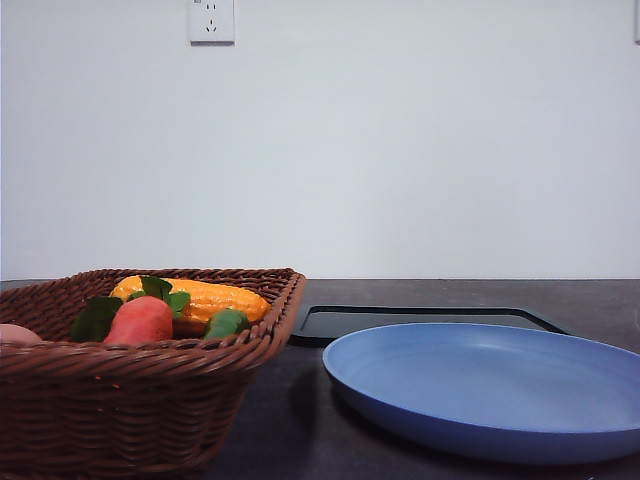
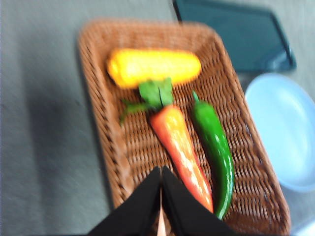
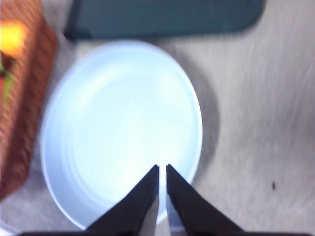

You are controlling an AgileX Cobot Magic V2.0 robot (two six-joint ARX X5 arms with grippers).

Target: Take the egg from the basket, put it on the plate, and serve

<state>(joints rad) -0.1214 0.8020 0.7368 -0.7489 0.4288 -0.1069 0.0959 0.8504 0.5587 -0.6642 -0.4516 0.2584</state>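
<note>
The brown woven basket [image 1: 150,400] stands at the left in the front view, and the egg [image 1: 14,333] peeks over its rim as a pinkish-tan curve at the far left. In the left wrist view my left gripper [image 2: 161,170] hangs shut over one end of the basket [image 2: 98,64], and a pinkish sliver shows in the slit between its fingers. The blue plate [image 1: 480,385] lies on the right. My right gripper [image 3: 162,168] hovers shut above the plate [image 3: 123,113], holding nothing.
In the basket lie a yellow corn cob [image 2: 153,66], an orange-red carrot with green leaves [image 2: 179,147] and a green pepper [image 2: 215,145]. A flat black tray [image 1: 420,320] lies behind the plate. The tabletop is dark grey.
</note>
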